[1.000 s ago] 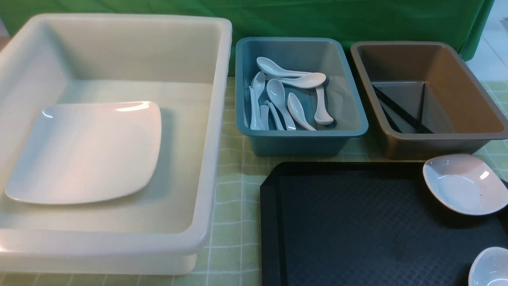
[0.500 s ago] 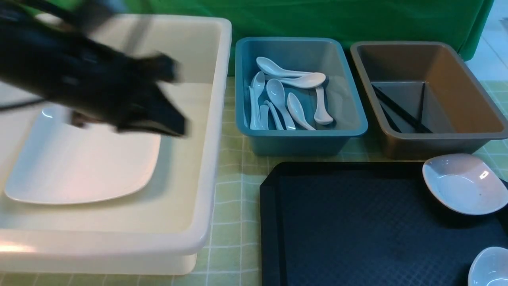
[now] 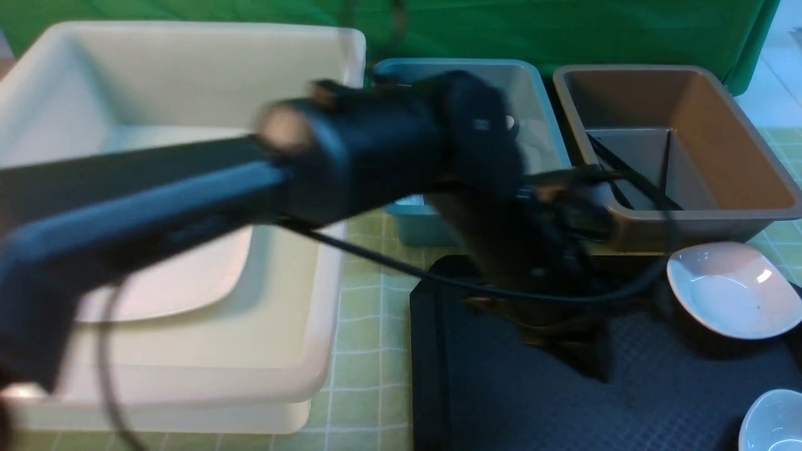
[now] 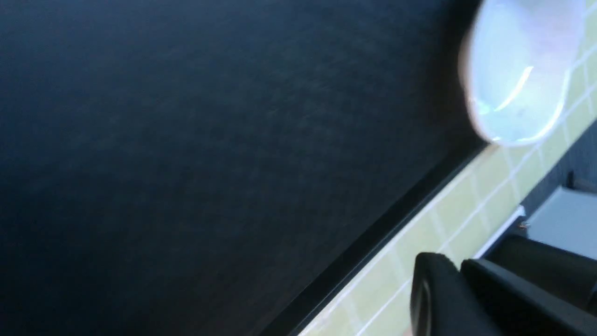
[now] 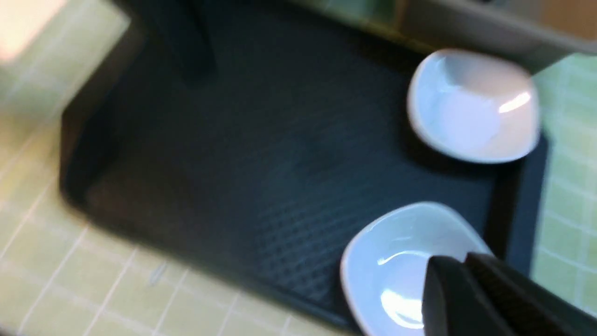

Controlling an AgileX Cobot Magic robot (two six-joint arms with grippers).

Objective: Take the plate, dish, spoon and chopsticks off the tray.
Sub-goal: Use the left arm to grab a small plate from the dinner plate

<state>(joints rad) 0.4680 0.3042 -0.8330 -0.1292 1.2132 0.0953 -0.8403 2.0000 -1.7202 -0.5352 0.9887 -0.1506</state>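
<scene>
Finds the plate (image 3: pixel 182 282) in the white bin (image 3: pixel 188 75), chopsticks (image 3: pixel 633 178) in the brown bin (image 3: pixel 720 125). Leaves one small dish (image 3: pixel 730 291) and a second dish (image 3: pixel 774 423) on the tray (image 3: pixel 501 407) (no spoon in sight there). Cannot judge left claw (image 4: pixel 454 270) or right claw (image 5: pixel 459 268) as spread or pressed together: too blurred.

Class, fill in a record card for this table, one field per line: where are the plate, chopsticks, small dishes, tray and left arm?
left arm: reaching across to the tray, blurred
left claw: over the tray, state unclear
plate: in the white bin, partly behind the left arm
chopsticks: in the brown bin
blue bin: mostly hidden by the left arm
tray: black, on checked cloth, holding two small dishes
far dish: tray's right edge
near dish: tray's near right corner
</scene>
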